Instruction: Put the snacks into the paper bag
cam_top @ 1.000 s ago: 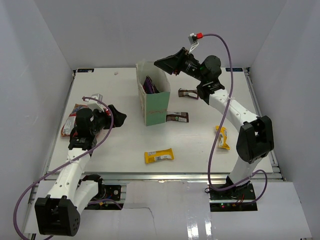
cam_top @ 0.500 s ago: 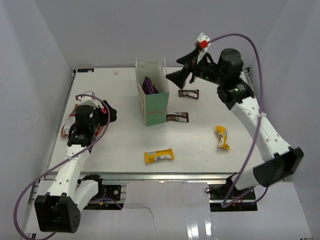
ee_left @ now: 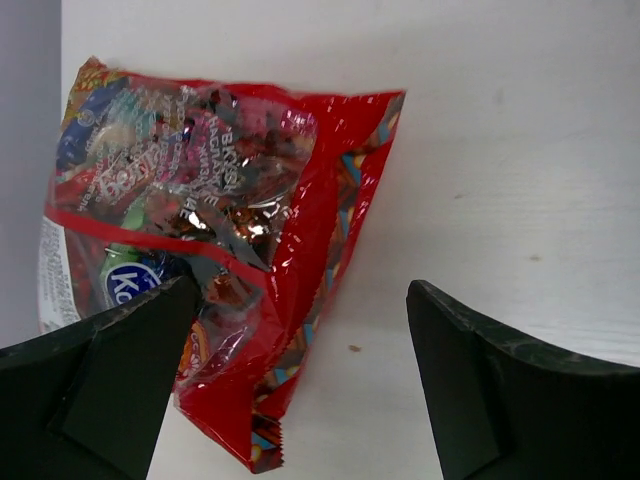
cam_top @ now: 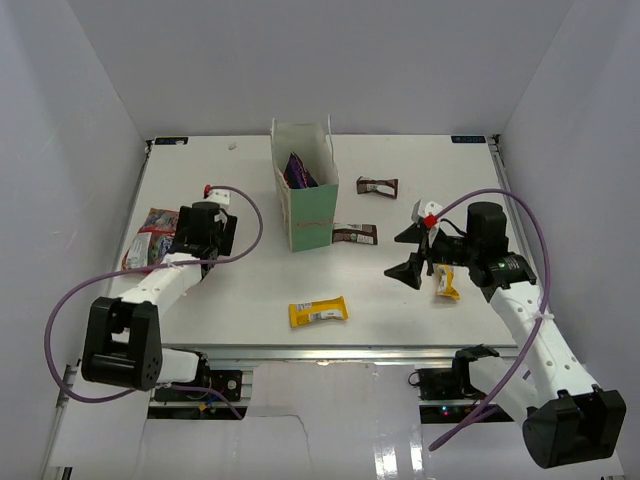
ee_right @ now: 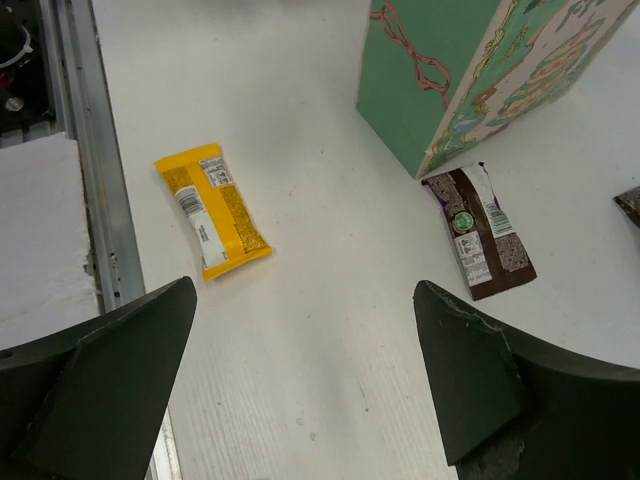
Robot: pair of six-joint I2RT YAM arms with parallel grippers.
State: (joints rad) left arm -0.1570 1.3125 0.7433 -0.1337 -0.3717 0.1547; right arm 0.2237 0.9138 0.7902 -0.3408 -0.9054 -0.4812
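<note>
The mint-green paper bag [cam_top: 308, 205] stands upright just toward 12 o'clock of the middle of the white tabletop [cam_top: 250, 285], its mouth open. A dark crinkly bag [cam_top: 297, 170] sits inside it, poking up against the wall on the 9 o'clock side.

The other snacks lie flat outside the bag. A brown bar [cam_top: 355, 234] lies at the bag's 3 o'clock, almost touching its base. A second brown bar [cam_top: 377, 186] lies farther off toward 2 o'clock. A yellow bar [cam_top: 318, 313] lies at the bag's 6 o'clock, near the front edge. A second yellow bar [cam_top: 446, 280] lies toward 4 o'clock, partly hidden under the right arm. A red packet [cam_top: 150, 238] lies at the 9 o'clock edge of the tabletop.

The left claw [ee_left: 300, 300] is spread wide over the red packet. The packet's 3 o'clock side shows in the gap and nothing is pinched; I cannot tell whether a finger touches it.

The right claw [cam_top: 405, 253] is also spread wide and empty. It hangs above bare tabletop between the first brown bar and the second yellow bar.
</note>
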